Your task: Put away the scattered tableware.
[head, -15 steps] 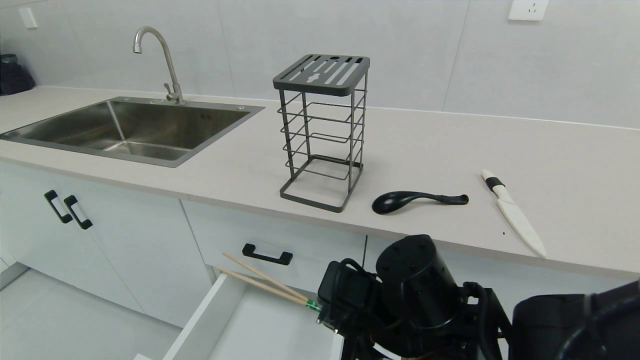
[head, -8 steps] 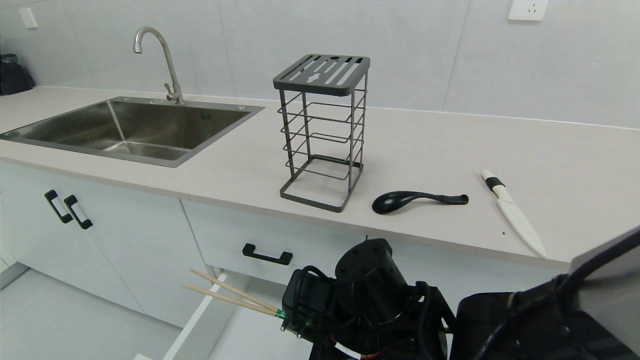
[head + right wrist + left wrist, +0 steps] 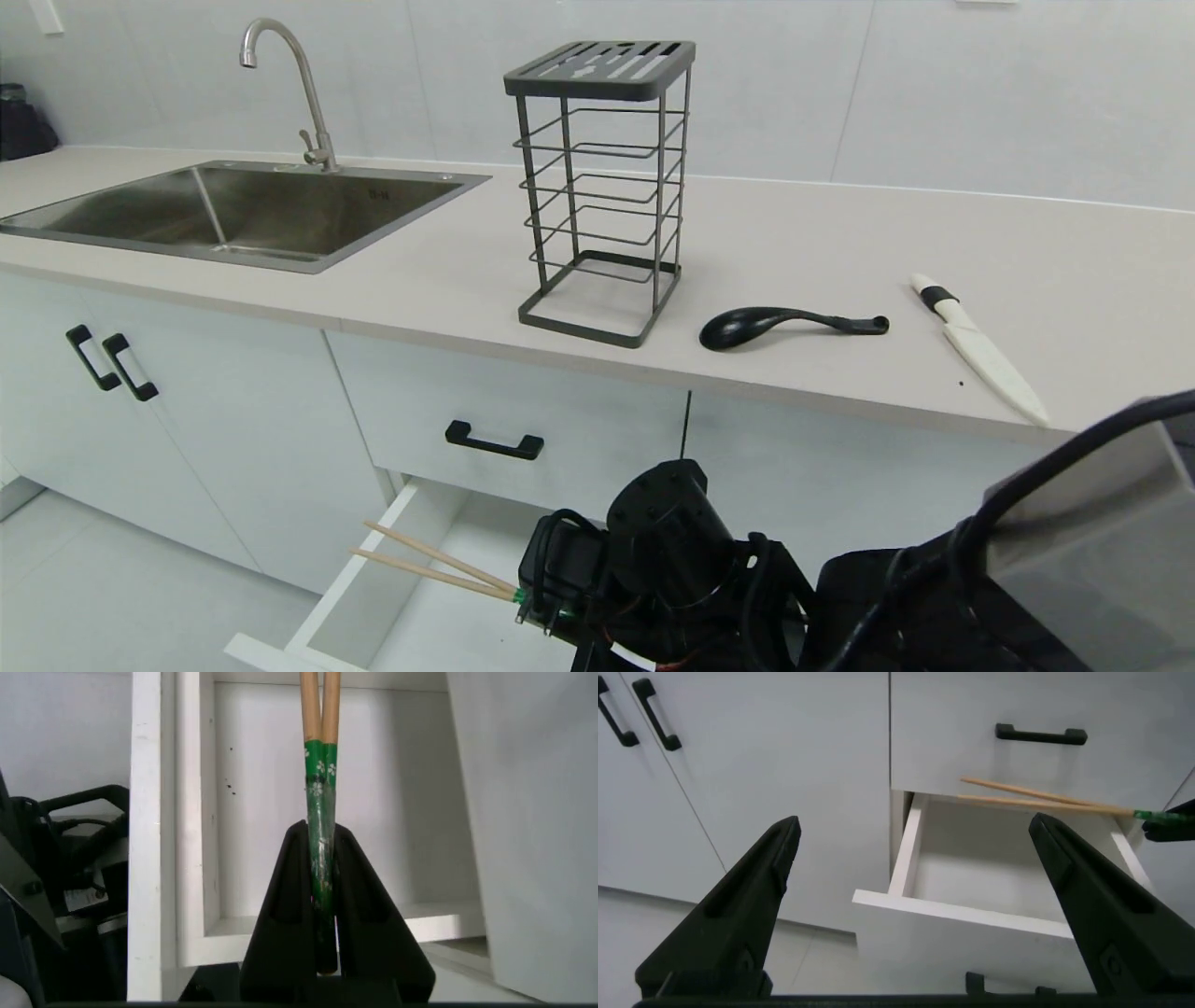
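Observation:
A pair of wooden chopsticks (image 3: 434,567) with green ends sticks out of my right gripper (image 3: 534,602), which is shut on them low in front of the cabinets. They hang over the open white drawer (image 3: 322,607). In the right wrist view the chopsticks (image 3: 318,775) point into the drawer (image 3: 149,812) from my right gripper (image 3: 320,891). My left gripper (image 3: 915,831) is open with nothing in it, facing the drawer (image 3: 962,915) and the chopsticks (image 3: 1036,798). A black spoon (image 3: 752,327) and a white knife (image 3: 980,350) lie on the counter.
A dark wire rack (image 3: 602,187) stands on the counter left of the spoon. A steel sink (image 3: 233,210) with a tap (image 3: 299,84) is at the far left. A shut drawer with a black handle (image 3: 493,441) sits above the open one.
My right gripper has carried the chopsticks to the left and lower, over the open drawer. The head camera has dropped, so the counter sits higher in the picture.

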You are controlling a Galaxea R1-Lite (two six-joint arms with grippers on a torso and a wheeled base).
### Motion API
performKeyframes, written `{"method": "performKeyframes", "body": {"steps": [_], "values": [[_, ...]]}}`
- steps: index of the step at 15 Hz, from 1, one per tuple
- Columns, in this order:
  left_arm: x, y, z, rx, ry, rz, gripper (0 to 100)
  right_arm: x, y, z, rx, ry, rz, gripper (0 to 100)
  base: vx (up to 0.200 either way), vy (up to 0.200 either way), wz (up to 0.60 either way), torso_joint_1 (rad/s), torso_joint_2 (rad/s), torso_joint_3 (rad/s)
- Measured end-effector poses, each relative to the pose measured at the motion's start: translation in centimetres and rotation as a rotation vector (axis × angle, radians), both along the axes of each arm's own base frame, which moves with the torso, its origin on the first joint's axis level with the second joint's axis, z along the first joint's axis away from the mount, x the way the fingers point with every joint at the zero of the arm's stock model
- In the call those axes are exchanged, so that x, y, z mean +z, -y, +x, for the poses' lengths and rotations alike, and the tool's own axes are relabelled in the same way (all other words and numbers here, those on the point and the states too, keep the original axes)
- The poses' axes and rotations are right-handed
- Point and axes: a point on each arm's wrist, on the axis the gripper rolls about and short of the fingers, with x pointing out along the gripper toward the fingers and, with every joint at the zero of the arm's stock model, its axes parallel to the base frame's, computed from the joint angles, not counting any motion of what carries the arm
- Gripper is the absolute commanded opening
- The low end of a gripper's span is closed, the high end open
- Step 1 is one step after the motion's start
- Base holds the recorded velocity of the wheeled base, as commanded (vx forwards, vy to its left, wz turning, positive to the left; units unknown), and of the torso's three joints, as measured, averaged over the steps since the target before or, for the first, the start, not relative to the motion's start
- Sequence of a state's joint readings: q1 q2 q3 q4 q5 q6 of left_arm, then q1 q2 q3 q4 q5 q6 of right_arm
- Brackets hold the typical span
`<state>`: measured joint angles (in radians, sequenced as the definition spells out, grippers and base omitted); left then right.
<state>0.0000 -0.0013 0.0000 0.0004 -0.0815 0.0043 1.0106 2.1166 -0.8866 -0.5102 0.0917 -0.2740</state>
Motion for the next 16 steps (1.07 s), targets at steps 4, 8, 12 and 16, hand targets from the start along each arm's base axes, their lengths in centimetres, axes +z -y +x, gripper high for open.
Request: {"method": "performKeyframes", "body": {"steps": [4, 8, 12, 16], "values": [[0.0, 0.0, 0.0, 0.0, 0.0, 0.0, 100, 0.0, -0.7, 0.6, -0.005, 0.012, 0.011, 0, 0.0, 0.0, 0.0, -0.133, 0.24, 0.106], [0.0, 0.0, 0.0, 0.0, 0.0, 0.0, 100, -0.5, -1.6, 1.6, -0.018, 0.02, 0.019, 0, 0.0, 0.0, 0.0, -0.008, 0.13, 0.039], [0.0, 0.0, 0.0, 0.0, 0.0, 0.0, 100, -2.3, -2.0, 3.1, -0.047, 0.007, -0.003, 0, 0.0, 0.0, 0.0, 0.001, 0.0, 0.013], [0.0, 0.0, 0.0, 0.0, 0.0, 0.0, 100, -3.7, -1.8, 3.8, -0.067, -0.011, -0.026, 0, 0.0, 0.0, 0.0, 0.0, 0.0, 0.0]]}}
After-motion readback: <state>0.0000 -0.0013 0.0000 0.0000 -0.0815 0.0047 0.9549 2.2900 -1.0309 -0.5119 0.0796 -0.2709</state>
